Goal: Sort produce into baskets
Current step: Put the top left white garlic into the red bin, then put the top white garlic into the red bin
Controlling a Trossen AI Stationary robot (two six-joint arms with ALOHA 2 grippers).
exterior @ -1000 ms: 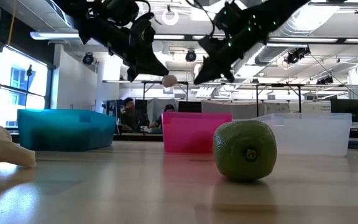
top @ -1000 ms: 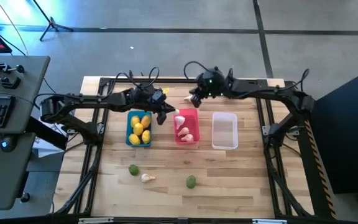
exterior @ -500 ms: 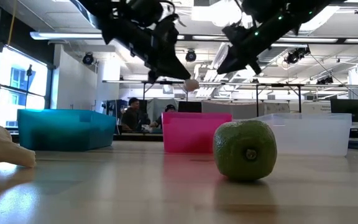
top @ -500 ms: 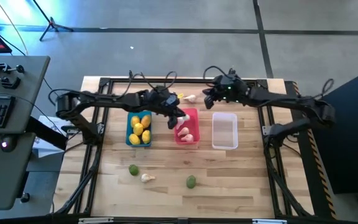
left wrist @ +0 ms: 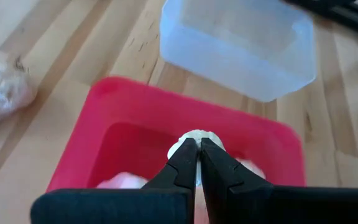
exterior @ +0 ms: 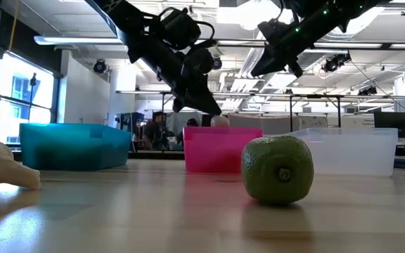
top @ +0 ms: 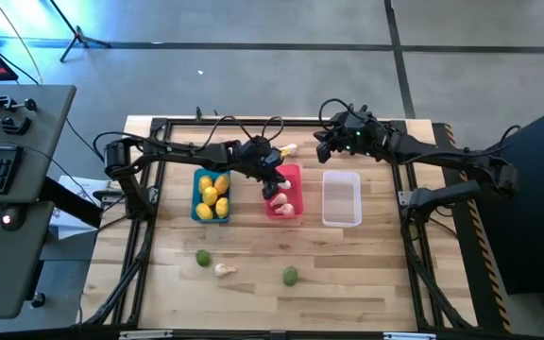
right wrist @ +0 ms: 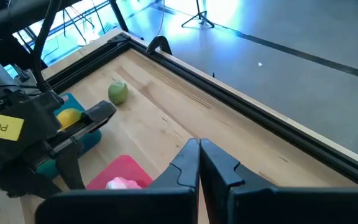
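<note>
Over the pink-red rectangular plastic bin, my left gripper has moved lower, clenching a white pointed garlic bulb; my right gripper, fingers pressed together and empty, has drifted farther right.

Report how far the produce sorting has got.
Done: yellow lemon-like ovals sit in the blue plastic bin, and white garlic-like bulbs lie in the pink-red plastic bin. In hand: the left hand holds another white bulb above that bin; the right hand is shut and empty. Left: two dull green fruits and two loose white bulbs on the table; the translucent white bin looks empty.
</note>
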